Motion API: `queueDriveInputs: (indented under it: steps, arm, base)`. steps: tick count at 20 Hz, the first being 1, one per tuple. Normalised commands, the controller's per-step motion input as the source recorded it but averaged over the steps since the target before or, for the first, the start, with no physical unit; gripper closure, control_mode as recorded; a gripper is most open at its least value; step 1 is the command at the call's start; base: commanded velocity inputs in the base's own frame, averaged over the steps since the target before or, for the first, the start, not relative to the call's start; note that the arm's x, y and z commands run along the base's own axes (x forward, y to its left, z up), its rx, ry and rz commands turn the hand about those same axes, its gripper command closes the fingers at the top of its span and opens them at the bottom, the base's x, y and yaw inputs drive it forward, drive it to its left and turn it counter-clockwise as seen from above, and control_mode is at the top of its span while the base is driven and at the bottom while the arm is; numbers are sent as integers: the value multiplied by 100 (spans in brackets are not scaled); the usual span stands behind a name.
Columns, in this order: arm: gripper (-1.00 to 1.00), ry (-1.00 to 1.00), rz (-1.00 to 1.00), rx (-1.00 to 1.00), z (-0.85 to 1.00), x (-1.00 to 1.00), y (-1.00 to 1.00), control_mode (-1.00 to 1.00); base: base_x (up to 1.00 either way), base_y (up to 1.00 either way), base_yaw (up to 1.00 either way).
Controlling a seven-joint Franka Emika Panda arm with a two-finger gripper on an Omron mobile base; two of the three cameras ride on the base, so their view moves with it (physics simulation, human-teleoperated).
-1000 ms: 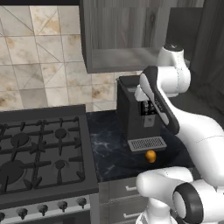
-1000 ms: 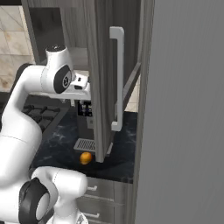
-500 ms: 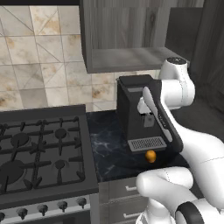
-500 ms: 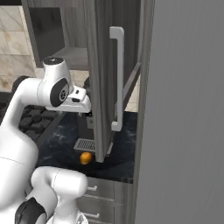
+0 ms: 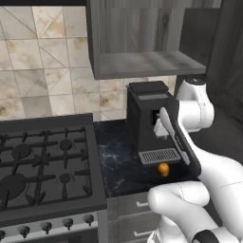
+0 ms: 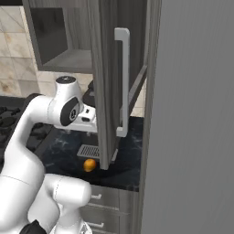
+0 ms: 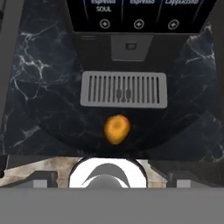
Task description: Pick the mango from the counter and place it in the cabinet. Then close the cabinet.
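The mango [image 7: 117, 129] sits low in the centre of the hand view, on the dark marble counter [image 7: 39, 87], just below the metal drip grille of the coffee machine [image 7: 124, 89]. In the left base view the mango [image 5: 163, 169] lies right of centre in the lower half, at the foot of the coffee machine [image 5: 147, 118]; in the right base view it [image 6: 89, 165] shows at lower left, under the edge of the open cabinet door [image 6: 107, 77]. Over the last second the arm has swung its hand from a higher pose near the machine's top down and forward, so the wrist camera now looks down onto the fruit, and the jaws have spread from partly apart to wide apart, with nothing between them. The fingertips themselves are hard to make out at the bottom of the hand view. This reads as the end of lining up: the mango is centred ahead of the hand and untouched, so the next step is likely a descent onto it. The cabinet [image 5: 147, 64] stands open at upper centre of the left base view, its grey shelf bare, so both placing and closing are yet to be done. The machine close behind the fruit leaves little room for the fingers.
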Motion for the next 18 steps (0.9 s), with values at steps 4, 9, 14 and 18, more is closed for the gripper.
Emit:
queueDriveInputs:
  steps: [4,9,14,18]
  arm:
    - [-100,4,-3,4,-44,0,-18,-100]
    - [-100,8,-2,1,-53,0,-4,-100]
    - [-100,4,0,0,-58,0,0,-100]
    - [-100,0,0,0,-38,7,0,-100]
  base:
    - [0,0,0]
    - [0,0,0]
    - [0,0,0]
    - [0,0,0]
